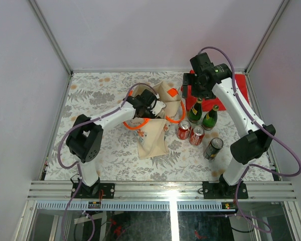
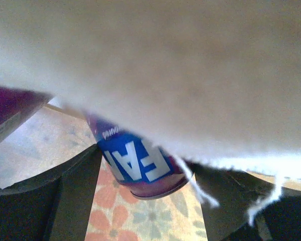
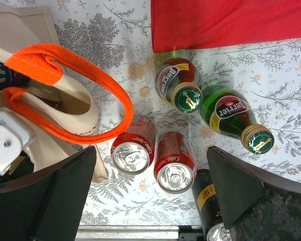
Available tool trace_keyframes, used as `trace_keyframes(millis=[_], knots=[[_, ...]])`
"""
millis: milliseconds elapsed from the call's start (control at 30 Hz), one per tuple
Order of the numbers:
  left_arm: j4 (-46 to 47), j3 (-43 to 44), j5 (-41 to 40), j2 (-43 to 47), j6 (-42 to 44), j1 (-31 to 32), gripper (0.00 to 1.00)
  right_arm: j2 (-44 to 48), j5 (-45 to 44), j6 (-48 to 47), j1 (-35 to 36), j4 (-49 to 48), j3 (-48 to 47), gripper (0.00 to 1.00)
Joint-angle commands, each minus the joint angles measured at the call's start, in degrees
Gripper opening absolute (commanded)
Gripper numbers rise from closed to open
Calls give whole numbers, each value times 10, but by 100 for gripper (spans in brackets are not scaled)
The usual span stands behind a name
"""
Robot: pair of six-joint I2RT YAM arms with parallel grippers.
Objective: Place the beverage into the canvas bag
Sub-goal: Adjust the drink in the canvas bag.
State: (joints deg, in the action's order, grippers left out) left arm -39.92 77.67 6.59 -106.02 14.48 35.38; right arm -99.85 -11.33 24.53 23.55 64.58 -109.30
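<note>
Left fingers (image 2: 75,201) clamp the purple, blue-labelled can (image 2: 140,160) under the lip of the beige, orange-handled canvas bag (image 1: 153,140), 10 o'clock from the red cola cans (image 1: 189,133). Push deeper before letting go. Right fingers (image 3: 55,196) hang spread, empty.

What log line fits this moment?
left gripper: shut on purple can, at canvas bag | right gripper: open, above red cans | bagged: unclear
</note>
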Motion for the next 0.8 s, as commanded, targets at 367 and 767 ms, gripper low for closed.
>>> trace_keyframes(millis=[367,767], knots=[[-80,112,-7,91,13,-1,0,26,15,4,-3,-26,14,99],[-81,117,-15,115,8,-9,0,26,20,9,-4,-31,18,99]])
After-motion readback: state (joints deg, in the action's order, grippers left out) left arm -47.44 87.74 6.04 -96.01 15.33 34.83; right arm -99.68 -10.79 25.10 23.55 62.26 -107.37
